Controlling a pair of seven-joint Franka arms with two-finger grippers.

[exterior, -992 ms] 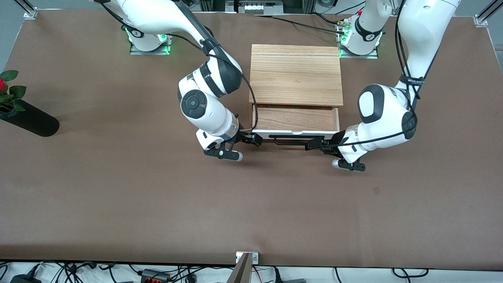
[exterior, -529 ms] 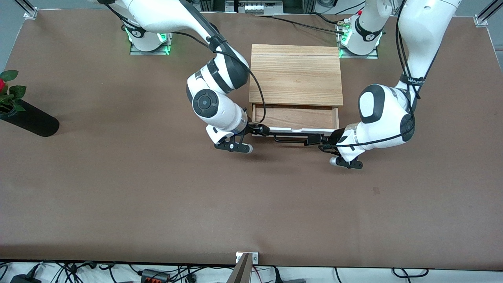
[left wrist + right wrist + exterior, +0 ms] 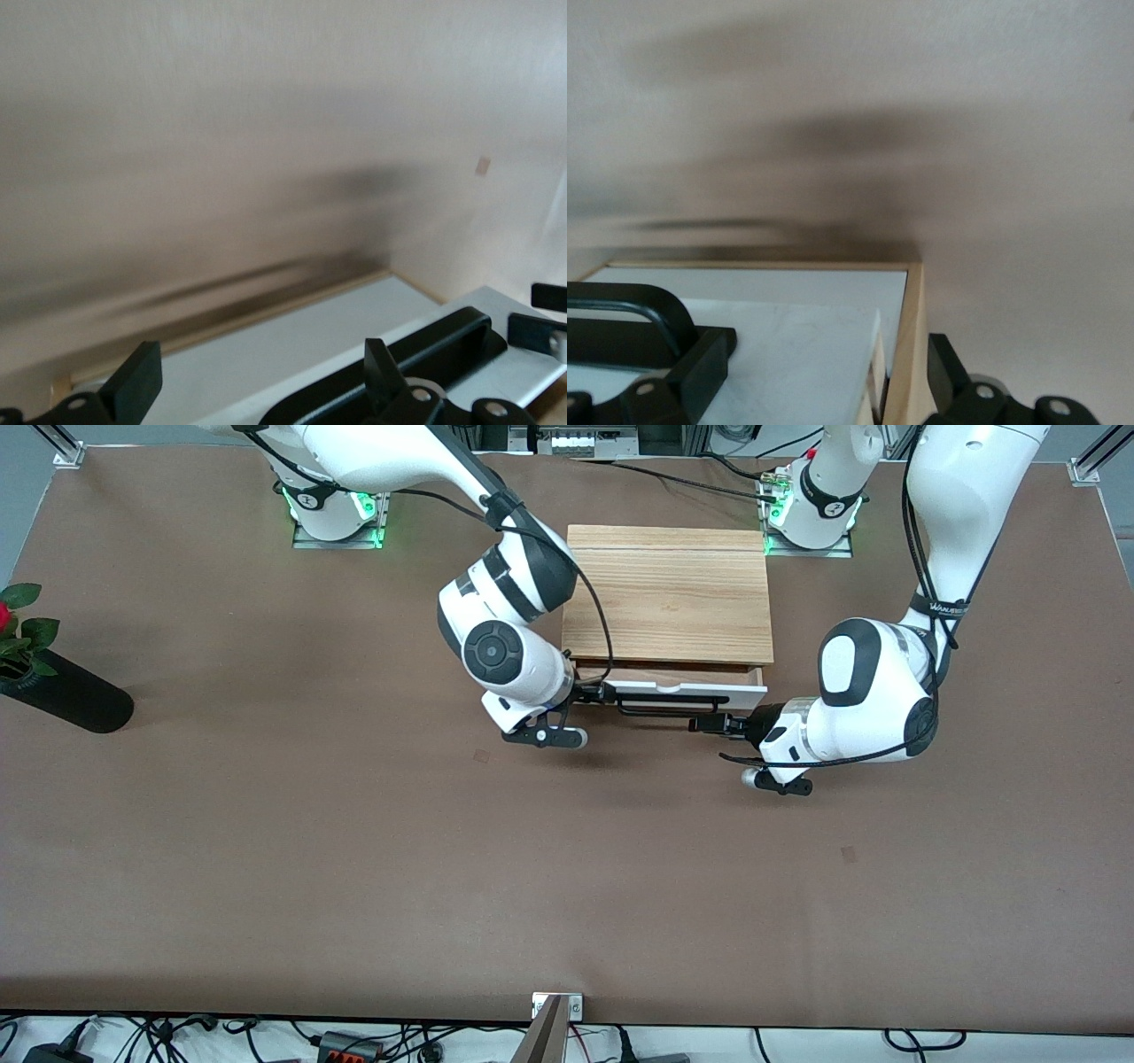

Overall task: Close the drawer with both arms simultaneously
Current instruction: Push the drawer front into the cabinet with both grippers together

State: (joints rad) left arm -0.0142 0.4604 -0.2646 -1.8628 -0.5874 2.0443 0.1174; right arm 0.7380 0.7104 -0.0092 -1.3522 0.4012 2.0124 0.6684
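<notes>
The drawer [image 3: 709, 683] sticks out only slightly from the light oak box [image 3: 666, 593], with a thin strip of its wood floor showing. Its black bar handle [image 3: 673, 708] faces the front camera. My right gripper [image 3: 595, 691] is open at the panel's end toward the right arm. In the right wrist view [image 3: 824, 367] its fingers straddle the white panel [image 3: 788, 345] and the box's side wall [image 3: 908, 354]. My left gripper [image 3: 706, 724] is open at the handle's other end. In the left wrist view [image 3: 257, 381] the white panel [image 3: 292, 345] lies between its fingers, one beside the handle [image 3: 434, 341].
A black vase [image 3: 66, 695] holding a red rose lies at the right arm's end of the table. The arms' base plates [image 3: 337, 531] stand on either side of the box. Bare brown tabletop [image 3: 567, 868] stretches toward the front camera.
The drawer has slid most of the way into the box. Both grippers moved with its front panel toward the robots' bases, the right one also along the panel toward the handle.
</notes>
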